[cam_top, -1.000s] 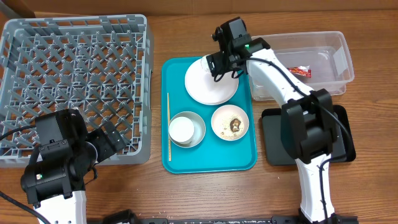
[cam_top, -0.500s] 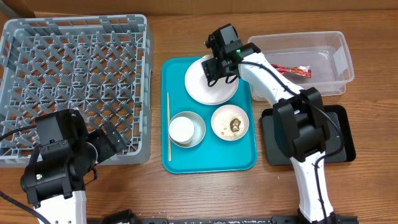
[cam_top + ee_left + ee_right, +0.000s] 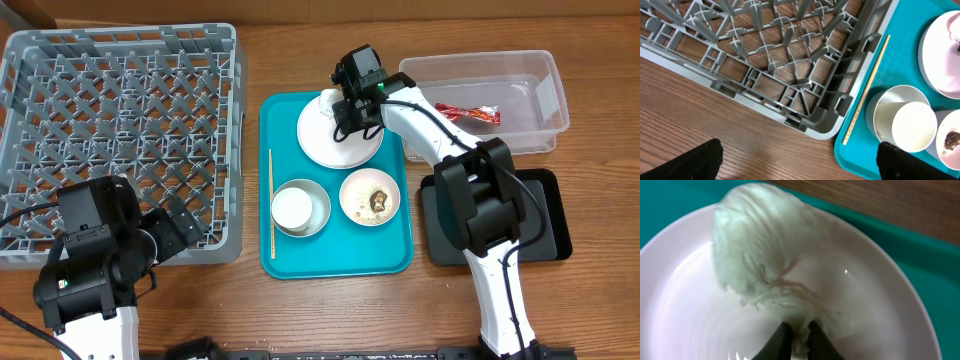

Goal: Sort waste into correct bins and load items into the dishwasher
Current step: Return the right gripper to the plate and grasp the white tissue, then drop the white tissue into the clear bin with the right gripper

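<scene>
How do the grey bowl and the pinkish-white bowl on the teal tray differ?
The grey bowl holds a white cup; the pinkish-white bowl holds a brown food lump. The grey bowl lies nearer the chopstick, the pinkish-white bowl nearer the black tray. Both stand upright on the teal tray.

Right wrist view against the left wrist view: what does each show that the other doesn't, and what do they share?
Only the right wrist: the crumpled white tissue lying on the plate, with the right gripper pinched shut on its near edge. Only the left wrist: the dish rack corner, a chopstick, the cup sitting in the grey bowl, part of the pinkish bowl holding a brown lump, and the left gripper wide open. Both: the plate, the teal tray and the wooden table.
</scene>
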`<move>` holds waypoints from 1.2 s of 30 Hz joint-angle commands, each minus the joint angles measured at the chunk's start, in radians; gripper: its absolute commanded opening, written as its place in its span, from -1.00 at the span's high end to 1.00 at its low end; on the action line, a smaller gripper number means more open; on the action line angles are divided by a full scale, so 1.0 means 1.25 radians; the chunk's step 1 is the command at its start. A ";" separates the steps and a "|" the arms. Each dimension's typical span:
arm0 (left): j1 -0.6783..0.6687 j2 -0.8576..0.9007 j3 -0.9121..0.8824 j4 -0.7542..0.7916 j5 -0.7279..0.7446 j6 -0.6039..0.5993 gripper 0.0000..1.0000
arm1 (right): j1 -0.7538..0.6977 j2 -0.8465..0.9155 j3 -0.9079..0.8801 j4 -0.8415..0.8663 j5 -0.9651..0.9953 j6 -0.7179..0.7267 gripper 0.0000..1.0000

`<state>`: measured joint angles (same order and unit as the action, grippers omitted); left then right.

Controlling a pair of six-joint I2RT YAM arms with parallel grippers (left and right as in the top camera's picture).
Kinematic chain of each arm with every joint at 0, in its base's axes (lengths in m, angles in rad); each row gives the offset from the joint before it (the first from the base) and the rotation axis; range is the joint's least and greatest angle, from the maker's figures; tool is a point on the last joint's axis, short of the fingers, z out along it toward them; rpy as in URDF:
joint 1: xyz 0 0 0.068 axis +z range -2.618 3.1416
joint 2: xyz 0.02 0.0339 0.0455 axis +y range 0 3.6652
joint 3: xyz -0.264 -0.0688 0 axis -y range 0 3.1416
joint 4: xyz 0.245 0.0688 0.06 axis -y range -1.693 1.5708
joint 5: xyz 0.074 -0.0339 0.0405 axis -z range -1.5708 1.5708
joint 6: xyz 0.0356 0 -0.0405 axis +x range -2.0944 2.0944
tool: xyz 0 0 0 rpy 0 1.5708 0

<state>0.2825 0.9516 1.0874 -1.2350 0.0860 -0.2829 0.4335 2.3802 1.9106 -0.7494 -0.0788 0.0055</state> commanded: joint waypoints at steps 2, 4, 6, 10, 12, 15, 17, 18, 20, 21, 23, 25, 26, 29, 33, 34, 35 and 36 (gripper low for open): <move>0.004 -0.002 0.017 -0.002 0.008 -0.007 -1.00 | 0.000 -0.016 0.037 -0.070 -0.006 0.048 0.92; 0.004 -0.002 0.017 -0.001 0.006 -0.007 -0.99 | -0.006 -0.040 0.064 -0.115 -0.006 0.059 0.92; 0.004 -0.002 0.017 -0.001 0.006 -0.007 -0.99 | -0.012 -0.071 0.096 -0.156 -0.006 0.059 0.92; 0.004 -0.002 0.017 -0.002 0.006 -0.007 -0.99 | -0.030 -0.162 0.167 -0.224 0.008 0.070 0.92; 0.004 -0.002 0.017 -0.002 0.006 -0.007 -1.00 | -0.046 -0.208 0.179 -0.235 0.039 0.117 0.92; 0.004 -0.002 0.017 -0.002 0.006 -0.007 -1.00 | -0.087 -0.264 0.179 -0.256 0.110 0.212 0.92; 0.004 -0.002 0.017 -0.002 0.006 -0.007 -1.00 | -0.125 -0.277 0.179 -0.288 0.140 0.285 0.92; 0.004 -0.002 0.017 -0.001 0.006 -0.007 -1.00 | -0.145 -0.277 0.178 -0.305 0.139 0.311 0.92; 0.004 -0.002 0.017 -0.001 0.006 -0.007 -1.00 | -0.186 -0.271 0.172 -0.349 0.128 0.363 0.92; 0.004 -0.002 0.017 -0.001 0.006 -0.007 -1.00 | -0.202 -0.268 0.163 -0.365 0.122 0.380 0.92; 0.004 -0.002 0.017 -0.001 0.006 -0.007 -0.99 | -0.233 -0.263 0.133 -0.381 0.100 0.401 0.92; 0.004 -0.002 0.017 0.000 0.006 -0.007 -1.00 | -0.254 -0.257 0.096 -0.379 0.069 0.400 0.92; 0.004 -0.002 0.017 0.002 0.006 -0.007 -1.00 | -0.261 -0.255 0.078 -0.377 0.060 0.400 0.87; 0.004 -0.002 0.017 0.002 0.006 -0.007 -1.00 | -0.269 -0.251 0.036 -0.370 0.059 0.400 0.78; 0.004 -0.002 0.017 0.002 0.006 -0.007 -0.99 | -0.270 -0.263 0.045 -0.390 0.062 0.343 0.45; 0.004 -0.002 0.017 0.002 0.006 -0.007 -1.00 | -0.270 -0.275 0.055 -0.392 0.062 0.327 0.34; 0.004 -0.002 0.017 0.002 0.006 -0.007 -0.99 | -0.270 -0.289 0.064 -0.393 0.062 0.316 0.20; 0.004 -0.002 0.017 0.002 0.006 -0.007 -1.00 | -0.270 -0.306 0.072 -0.393 0.061 0.306 -0.06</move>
<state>0.2825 0.9512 1.0874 -1.2346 0.0860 -0.2829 0.0933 2.0777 1.9507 -1.2438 0.0036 0.4465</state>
